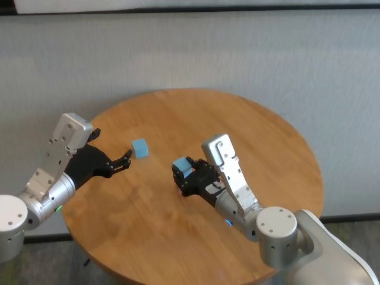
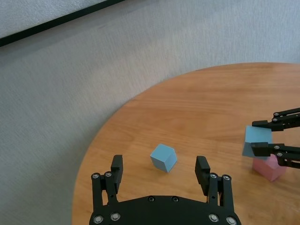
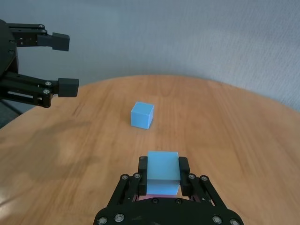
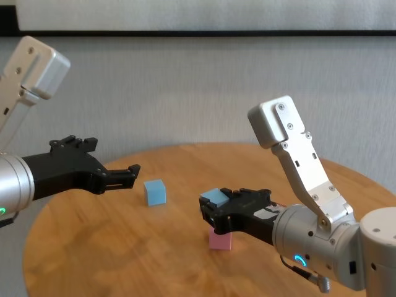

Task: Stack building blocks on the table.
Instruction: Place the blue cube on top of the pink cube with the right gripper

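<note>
Right claw (image 4: 218, 207) clamped on light blue cube (image 4: 213, 198); cube sits directly above pink cube (image 4: 220, 239) on table (image 1: 261, 142), whether touching cannot tell | left claw (image 2: 160, 171) fully spread, empty; second blue cube (image 2: 163, 157) just ahead between its fingers, nearer this arm

No text, label, brand, number or sign can be read on anything in any of the four views.

Two light blue cubes (image 4: 154, 192), one pink cube (image 4: 220, 241), brown wood-grain table (image 4: 124, 260).
</note>
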